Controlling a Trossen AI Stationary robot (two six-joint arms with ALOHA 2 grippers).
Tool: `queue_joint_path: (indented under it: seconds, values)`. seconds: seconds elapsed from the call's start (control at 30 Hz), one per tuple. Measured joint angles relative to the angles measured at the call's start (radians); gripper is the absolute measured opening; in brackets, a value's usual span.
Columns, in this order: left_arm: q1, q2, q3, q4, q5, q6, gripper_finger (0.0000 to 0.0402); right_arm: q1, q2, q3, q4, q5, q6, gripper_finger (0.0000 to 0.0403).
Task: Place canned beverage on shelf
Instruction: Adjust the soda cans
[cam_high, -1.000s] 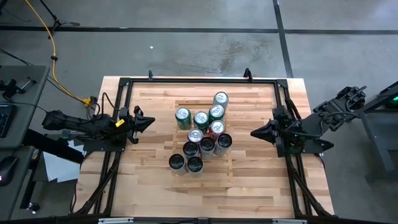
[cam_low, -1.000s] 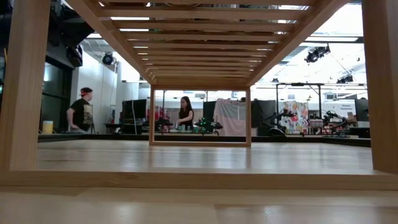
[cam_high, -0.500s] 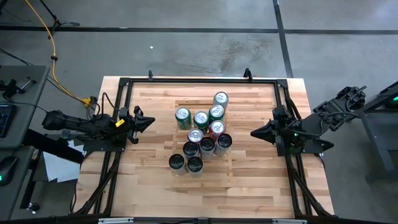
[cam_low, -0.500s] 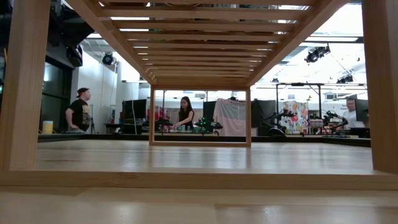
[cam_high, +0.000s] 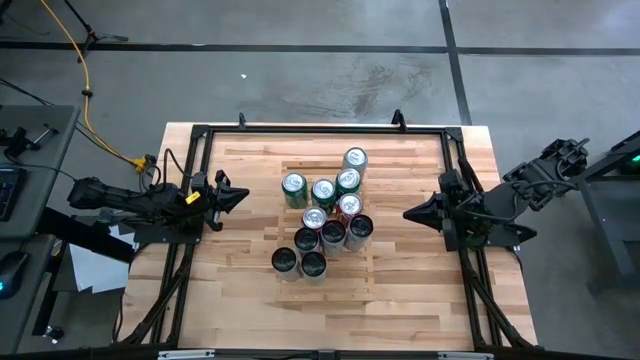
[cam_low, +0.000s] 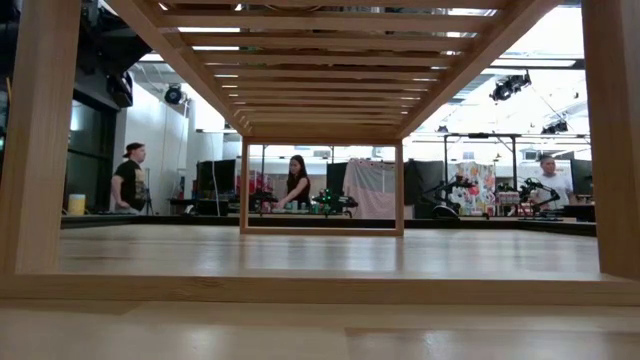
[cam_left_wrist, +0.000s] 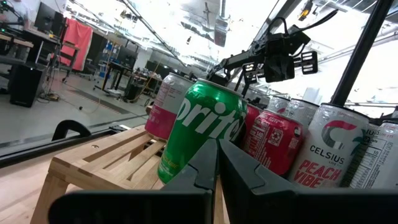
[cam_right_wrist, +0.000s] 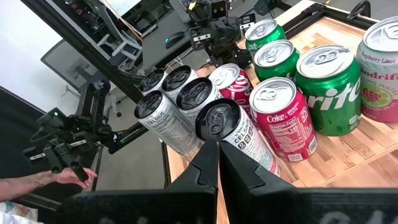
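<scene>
Both grippers sit clenched and empty, the left gripper (cam_high: 240, 195) and right gripper (cam_high: 410, 213) either side of the cans (cam_high: 322, 214), which all stand clustered on the slatted shelf (cam_high: 395, 165). If one more needs moving, I'd say open wide first and approach an outer can from the side, so its neighbours don't topple.

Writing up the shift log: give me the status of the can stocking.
Looks done: eleven cans stand clustered on the slatted shelf. In hand: nothing; the left gripper and right gripper sit shut and empty at the table's sides. Left: no can shows off the shelf.
</scene>
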Motion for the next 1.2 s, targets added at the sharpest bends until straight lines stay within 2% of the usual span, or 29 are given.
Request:
queue_joint_path:
  seconds: [0.33, 0.57, 1.2]
  values:
    - [0.0, 0.0, 0.0, 0.0, 0.0, 0.0, 0.0008, 0.0, 0.0, 0.0, 0.0, 0.009, 0.005, 0.0]
    - [0.0, 0.0, 0.0, 0.0, 0.0, 0.0, 0.0008, 0.0, 0.0, 0.0, -0.007, 0.059, 0.113, 0.0]
    - [0.0, 0.0, 0.0, 0.0, 0.0, 0.0, 0.0008, 0.0, 0.001, 0.0, -0.107, 0.06, 0.112, 0.0]
